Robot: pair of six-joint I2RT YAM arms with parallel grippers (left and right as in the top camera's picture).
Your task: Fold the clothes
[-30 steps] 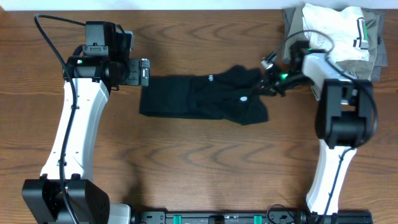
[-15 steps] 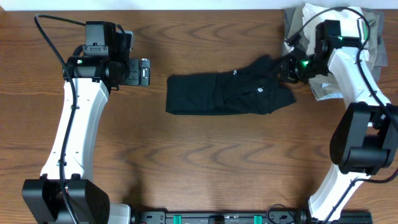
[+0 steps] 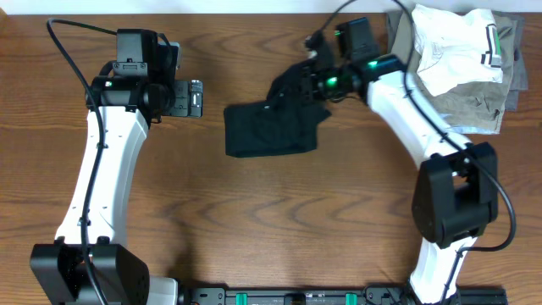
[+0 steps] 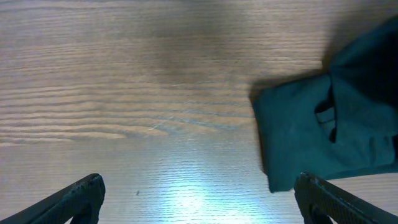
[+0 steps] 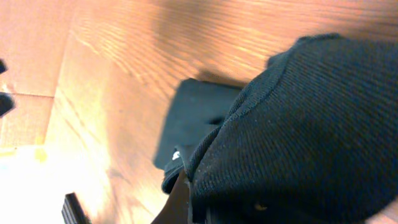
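Observation:
The black garment [image 3: 267,129] lies on the wood table at centre, its right end lifted and carried back over itself. My right gripper [image 3: 312,83] is shut on that lifted end, above the garment's upper right part. In the right wrist view the black knit cloth [image 5: 311,124] fills the right half of the frame. My left gripper [image 3: 196,98] is open and empty, left of the garment and apart from it. In the left wrist view the garment's left edge [image 4: 311,143] shows at the right, between and beyond the open fingers [image 4: 199,196].
A pile of folded garments sits at the back right corner: a white one with striped trim [image 3: 457,42] on top of olive/grey ones [image 3: 474,106]. The wood table [image 3: 279,229] stretches bare toward the front.
My right gripper has swung left from near the pile, pulling the garment's right end up and over toward the left. The garment now looks shorter. The left arm has not moved.

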